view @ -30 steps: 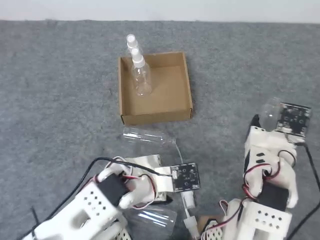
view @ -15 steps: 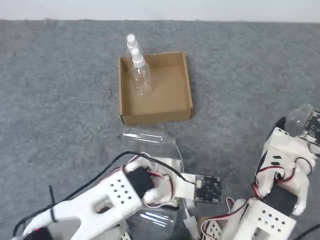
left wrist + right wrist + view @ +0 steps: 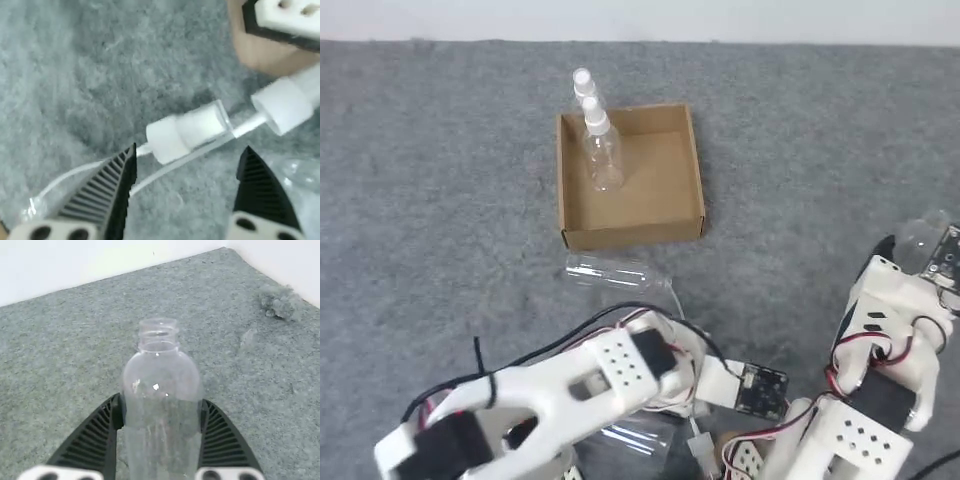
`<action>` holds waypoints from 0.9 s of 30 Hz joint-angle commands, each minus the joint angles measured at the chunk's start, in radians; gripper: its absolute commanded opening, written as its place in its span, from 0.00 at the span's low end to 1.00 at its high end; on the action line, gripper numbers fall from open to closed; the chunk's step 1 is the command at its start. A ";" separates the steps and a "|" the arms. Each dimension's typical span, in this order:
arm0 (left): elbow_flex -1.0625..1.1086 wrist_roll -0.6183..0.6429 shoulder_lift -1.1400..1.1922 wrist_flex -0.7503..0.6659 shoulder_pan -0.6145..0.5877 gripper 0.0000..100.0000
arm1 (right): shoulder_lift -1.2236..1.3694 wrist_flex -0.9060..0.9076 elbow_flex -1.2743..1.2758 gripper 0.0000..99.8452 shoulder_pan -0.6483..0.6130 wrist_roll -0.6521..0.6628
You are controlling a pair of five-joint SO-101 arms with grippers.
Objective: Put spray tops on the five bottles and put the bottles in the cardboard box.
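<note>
Carpet: grey and fuzzy, under everything.
Left gripper: wide open, low over the carpet, holding nothing.
Spray top: lying flat just past the left gripper's tips.
Second top: beside the first one.
Right gripper: squeezing a bottle.
Bottle: clear, no top, mouth pointing away past the right gripper's tips.
Lying bottle: on its side, ahead of the left gripper.
Box: open, just beyond the lying bottle.
Capped bottle: inside the box.
Other capped bottle: at the box's far edge.

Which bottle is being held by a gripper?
The uncapped bottle clamped in the right gripper; two capped bottles are at the cardboard box, a capless bottle lies on the carpet.
</note>
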 commanded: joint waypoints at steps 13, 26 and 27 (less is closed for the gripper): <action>-0.303 -0.091 0.288 0.066 -0.040 0.26 | -0.028 -0.027 -0.051 0.06 0.005 -0.008; -0.443 -0.100 0.431 0.144 -0.041 0.14 | -0.028 -0.027 -0.051 0.06 0.005 -0.006; -0.444 -0.100 0.431 0.152 -0.041 0.13 | -0.028 -0.027 -0.051 0.06 0.005 -0.006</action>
